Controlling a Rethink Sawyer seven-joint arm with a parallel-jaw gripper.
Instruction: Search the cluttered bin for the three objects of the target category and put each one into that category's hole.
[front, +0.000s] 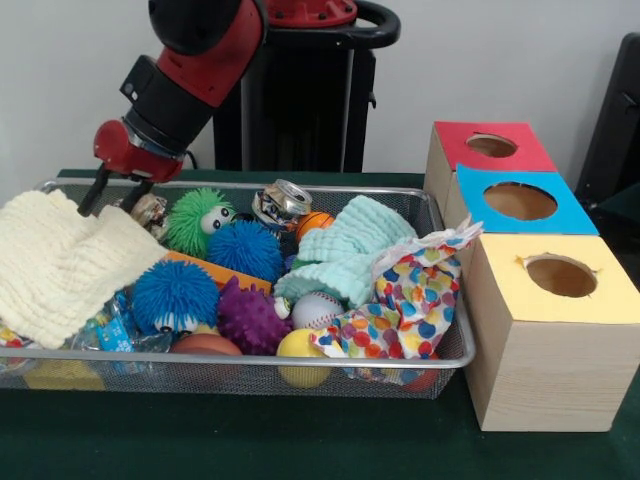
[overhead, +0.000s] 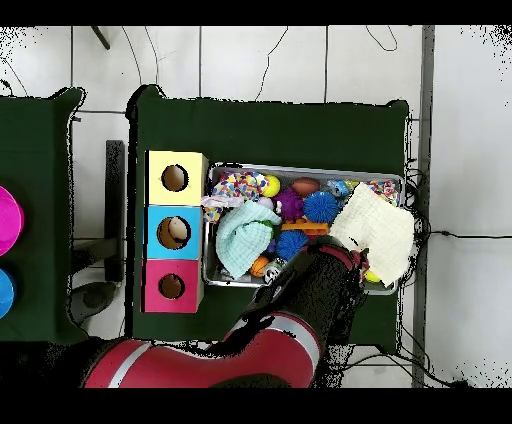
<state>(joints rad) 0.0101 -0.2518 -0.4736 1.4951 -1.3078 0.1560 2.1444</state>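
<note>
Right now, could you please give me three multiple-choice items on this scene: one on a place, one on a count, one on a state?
1. Where is the tool?
A. over the yellow box
B. at the bin's far corner by the cream cloth
C. on the floor
2. How many boxes with holes stand beside the bin?
A. two
B. three
C. five
3. The soda can is:
A. crushed
B. upright and whole
C. inside the red box

Answers: B, its fingers touch the cream cloth; B, red, blue and yellow tops; A, it lies dented among toys.
</note>
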